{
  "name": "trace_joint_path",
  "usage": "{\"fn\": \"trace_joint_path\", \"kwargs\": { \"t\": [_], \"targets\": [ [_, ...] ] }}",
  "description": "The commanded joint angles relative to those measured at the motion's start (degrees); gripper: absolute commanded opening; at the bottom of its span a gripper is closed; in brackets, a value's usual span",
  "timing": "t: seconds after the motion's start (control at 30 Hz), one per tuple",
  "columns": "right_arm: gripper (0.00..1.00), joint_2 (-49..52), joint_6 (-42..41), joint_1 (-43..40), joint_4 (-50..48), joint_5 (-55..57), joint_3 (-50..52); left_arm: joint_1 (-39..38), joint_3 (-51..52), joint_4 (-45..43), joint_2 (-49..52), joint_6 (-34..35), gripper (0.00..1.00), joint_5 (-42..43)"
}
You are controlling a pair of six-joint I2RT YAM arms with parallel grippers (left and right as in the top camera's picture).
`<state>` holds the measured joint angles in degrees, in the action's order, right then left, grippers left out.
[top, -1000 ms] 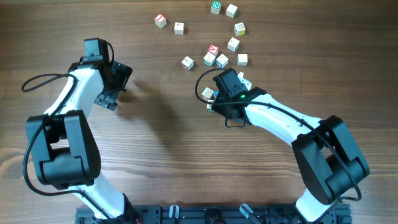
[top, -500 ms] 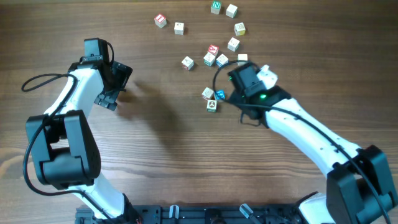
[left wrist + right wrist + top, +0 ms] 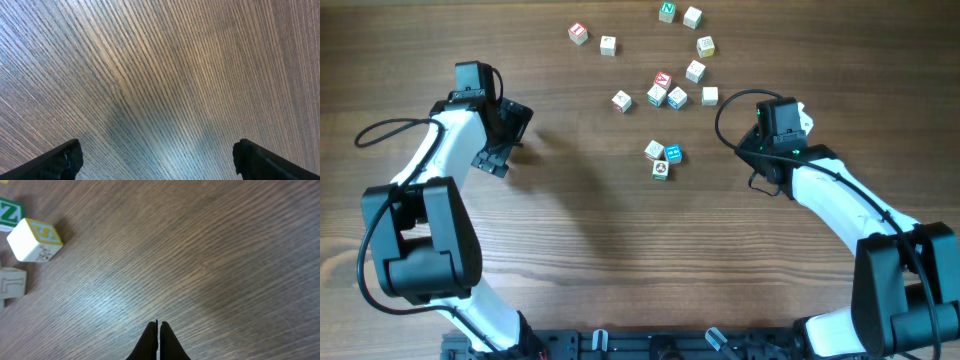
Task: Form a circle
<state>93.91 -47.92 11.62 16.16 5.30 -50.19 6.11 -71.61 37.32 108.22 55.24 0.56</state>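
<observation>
No circle is formed. Small pale wooden cubes lie scattered at the table's top middle, among them a red-lettered cube [image 3: 578, 32], a green-lettered cube [image 3: 667, 11] and a loose bunch around one cube [image 3: 677, 97]. Three cubes [image 3: 661, 169] sit close together lower down. My right gripper [image 3: 782, 108] is right of all of these, shut and empty [image 3: 158, 325]. Its wrist view shows a yellow-faced cube [image 3: 34, 240], a green Z cube [image 3: 9, 214] and an L cube [image 3: 11, 285] at the left edge. My left gripper [image 3: 506, 138] stands open over bare wood [image 3: 157, 150], far left of the cubes.
The wooden table [image 3: 590, 230] runs under both arms. A black rail [image 3: 620, 345] lies along the near edge between the arm bases. Each arm carries a looped black cable.
My right arm has swung right and slightly up, from over the three close cubes to a spot well right of them. Those cubes now show. The left arm has not moved.
</observation>
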Motion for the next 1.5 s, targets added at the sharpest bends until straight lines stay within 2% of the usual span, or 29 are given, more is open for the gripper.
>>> {"fn": "trace_joint_path", "kwargs": {
  "t": [0.0,0.13,0.37,0.4,0.43,0.47,0.6,0.73,0.87,1.03,1.17,1.27,1.33,1.43,1.47],
  "targets": [
    [0.04,-0.46,4.63,0.04,-0.28,-4.66,-0.13,0.07,-0.17,0.0,0.76,0.55,1.0,0.04],
    [0.05,-9.4,6.71,0.04,3.58,-5.57,-0.17,0.07,-0.17,0.0,0.76,0.55,1.0,0.04],
    [0.06,-37.57,13.09,0.04,17.88,-4.98,-0.17,0.07,-0.17,0.0,0.76,0.55,1.0,0.04],
    [0.33,-41.05,13.18,0.04,19.21,-4.94,-0.15,0.07,-0.17,0.0,0.76,0.55,1.0,0.04],
    [0.81,-43.54,12.85,0.04,20.31,-5.44,-0.15,0.07,-0.17,0.0,0.76,0.55,1.0,0.04],
    [1.0,-46.14,12.87,0.04,21.84,-5.4,-0.15,0.07,-0.17,0.0,0.76,0.55,1.0,0.04],
    [1.0,-52.98,13.0,0.02,28.35,-2.95,-0.15,0.07,-0.17,0.0,0.76,0.55,1.0,0.04],
    [1.0,-54.93,8.98,0.04,31.43,-3.23,-0.15,0.07,-0.17,0.0,0.76,0.55,1.0,0.04],
    [1.0,-56.87,11.13,0.04,31.34,-3.08,-0.17,0.07,-0.17,0.0,0.76,0.55,1.0,0.04],
    [1.0,-62.93,19.76,0.04,26.27,-1.64,-0.15,0.07,-0.17,0.0,0.76,0.55,1.0,0.04],
    [1.0,-71.49,25.7,-0.24,23.69,4.37,0.9,0.07,-0.17,0.0,0.76,0.55,1.0,0.04],
    [1.0,-78.47,24.33,-2.05,23.43,8.24,6.32,0.07,-0.17,0.0,0.76,0.55,1.0,0.04],
    [1.0,-83.84,20.48,-2.99,20.57,8.2,12.28,0.07,-0.17,0.0,0.76,0.55,1.0,0.04],
    [1.0,-90.92,22.01,-3.04,11.23,8.02,20.5,0.07,-0.17,0.0,0.76,0.55,1.0,0.04],
    [1.0,-93.92,25.16,-3.04,5.95,7.93,24.35,0.07,-0.17,0.0,0.76,0.55,1.0,0.04]
  ]
}}
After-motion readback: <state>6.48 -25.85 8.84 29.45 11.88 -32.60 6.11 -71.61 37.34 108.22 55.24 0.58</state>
